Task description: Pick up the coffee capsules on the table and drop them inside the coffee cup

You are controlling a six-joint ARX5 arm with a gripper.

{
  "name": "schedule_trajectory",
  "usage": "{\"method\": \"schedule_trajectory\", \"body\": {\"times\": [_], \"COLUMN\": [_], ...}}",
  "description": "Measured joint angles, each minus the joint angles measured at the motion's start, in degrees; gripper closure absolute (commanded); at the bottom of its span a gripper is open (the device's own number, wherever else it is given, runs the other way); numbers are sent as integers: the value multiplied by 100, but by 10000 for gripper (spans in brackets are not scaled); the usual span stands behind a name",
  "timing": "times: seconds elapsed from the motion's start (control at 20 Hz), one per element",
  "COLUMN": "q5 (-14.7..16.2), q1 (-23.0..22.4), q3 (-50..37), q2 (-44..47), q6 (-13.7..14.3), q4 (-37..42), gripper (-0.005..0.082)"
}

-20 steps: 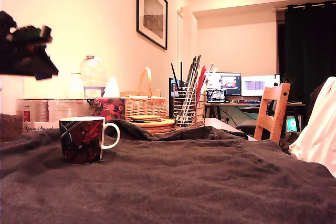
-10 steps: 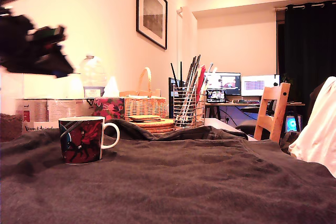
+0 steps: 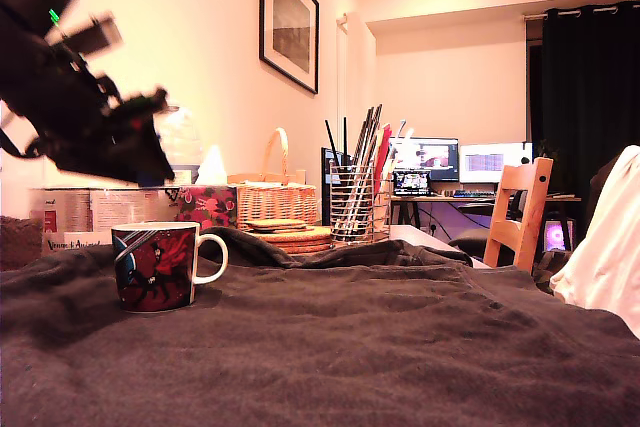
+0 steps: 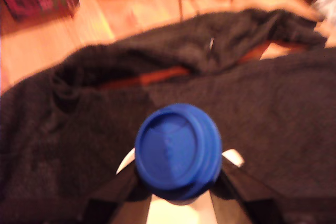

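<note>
End effector (image 4: pixel 178 169) clamped on the blue capsule (image 4: pixel 177 151), fingers (image 4: pixel 118 190) either side, hanging blurred at 11 o'clock above the cup (image 3: pixel 160 266) on the cloth-draped desk (image 3: pixel 380 347), exterior view.

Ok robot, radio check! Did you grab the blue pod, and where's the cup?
Gripper shut on blue capsule. Arm up in the air at the exterior view's left, above coffee cup. Cup upright on dark cloth. Nothing in the way.
</note>
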Motion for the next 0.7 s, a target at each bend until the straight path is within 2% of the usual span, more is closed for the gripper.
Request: {"method": "schedule_trajectory", "body": {"times": [0.25,0.7], "q5": [26,61], "q1": [0,0], "q3": [170,184], "q2": [345,470], "q6": [39,42], "q4": [-407,-570], "gripper": [524,517]}}
